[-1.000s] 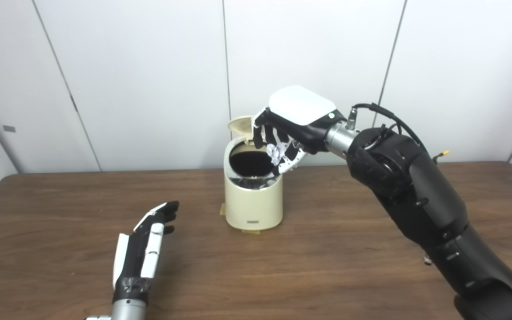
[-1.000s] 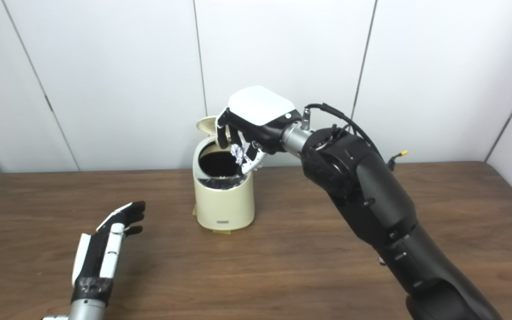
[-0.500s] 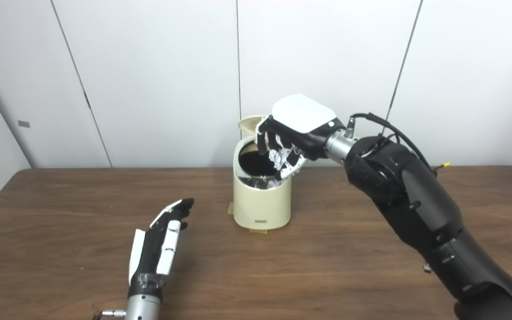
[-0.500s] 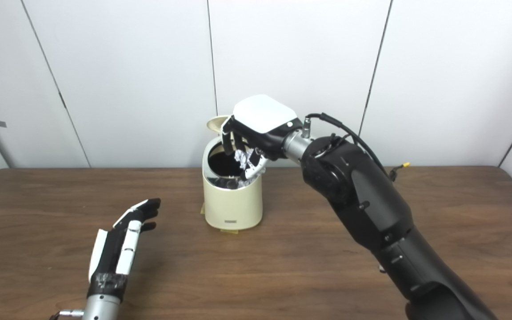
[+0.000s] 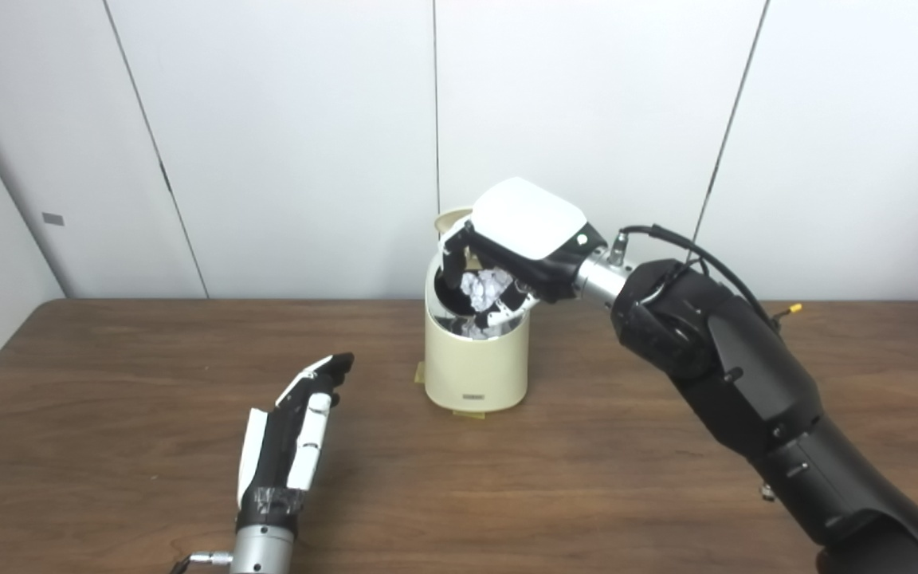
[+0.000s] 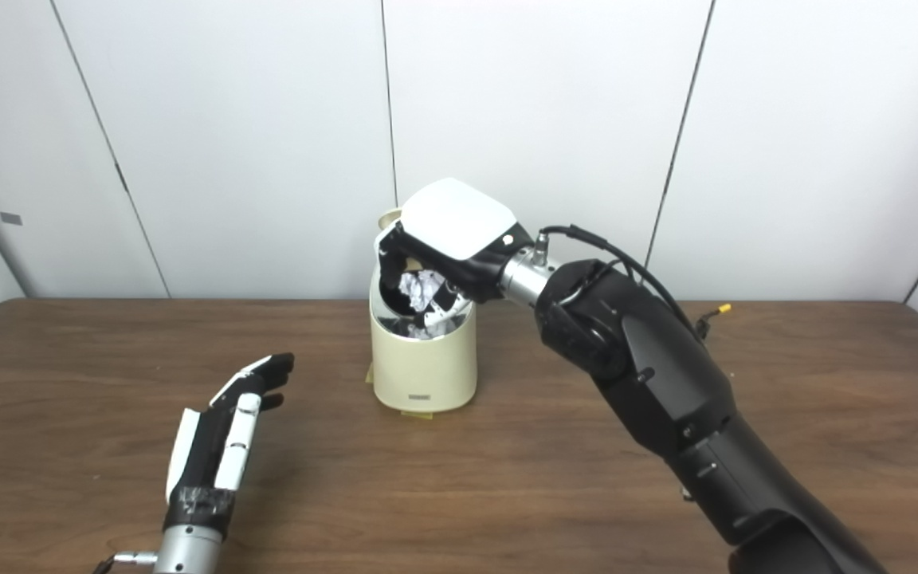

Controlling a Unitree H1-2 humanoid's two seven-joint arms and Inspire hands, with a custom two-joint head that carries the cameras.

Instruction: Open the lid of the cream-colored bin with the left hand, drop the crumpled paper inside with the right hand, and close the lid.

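In the left eye view, the cream-colored bin (image 5: 476,363) stands upright near the middle of the brown table (image 5: 602,486), toward the far edge and close to the white panelled wall (image 5: 268,135); bare tabletop lies wide on both sides of it and in front. Its lid (image 5: 452,222) is tipped up at the back, leaving the dark mouth uncovered. The right hand (image 5: 511,259) hangs right over that mouth, fingers curled around the crumpled paper (image 5: 484,286), which sits at the level of the rim, still in the grasp. The left hand (image 5: 293,434) lies low over the table well to the left and front of the bin, fingers straight and slightly apart, holding nothing and touching nothing that can be made out. In the right eye view, the bin (image 6: 425,368) shows the same raised lid behind the right hand (image 6: 443,251), and the white paper (image 6: 420,288) is pinched between the dark fingers just above the opening; whether anything already lies deeper inside cannot be told. The left hand (image 6: 224,438) points toward the bin with clear wood between them.
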